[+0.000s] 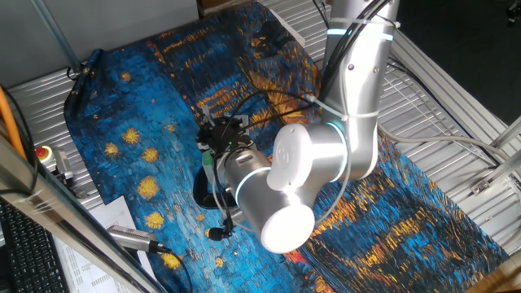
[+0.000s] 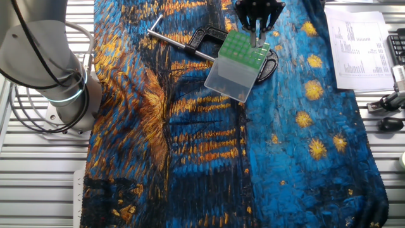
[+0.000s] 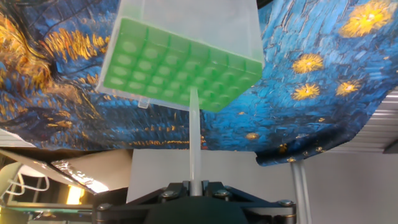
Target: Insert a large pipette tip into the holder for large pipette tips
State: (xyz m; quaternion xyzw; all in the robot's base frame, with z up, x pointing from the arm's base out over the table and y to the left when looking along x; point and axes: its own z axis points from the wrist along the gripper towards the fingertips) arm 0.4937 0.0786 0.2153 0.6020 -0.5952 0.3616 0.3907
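Observation:
The holder (image 2: 240, 52) is a translucent whitish box with a bright green perforated top, lying tilted on the painted cloth. In the hand view its green grid (image 3: 180, 65) fills the upper middle. My gripper (image 3: 194, 185) is shut on the large pipette tip (image 3: 193, 137), a thin clear tube. The tube's narrow end reaches the near edge of the green grid; I cannot tell whether it has entered a hole. In the other fixed view my gripper (image 2: 256, 33) hangs right over the holder's far edge. In one fixed view the arm hides most of the holder; only a green sliver (image 1: 209, 163) shows.
A black C-shaped clamp (image 2: 205, 38) with a grey screw rod (image 2: 169, 38) sticks out just left of the holder. The clamp's other end sticks out from under the holder's right side. Papers (image 2: 361, 50) and a keyboard (image 2: 397, 47) lie at the right. The robot base (image 2: 54, 69) stands at the left.

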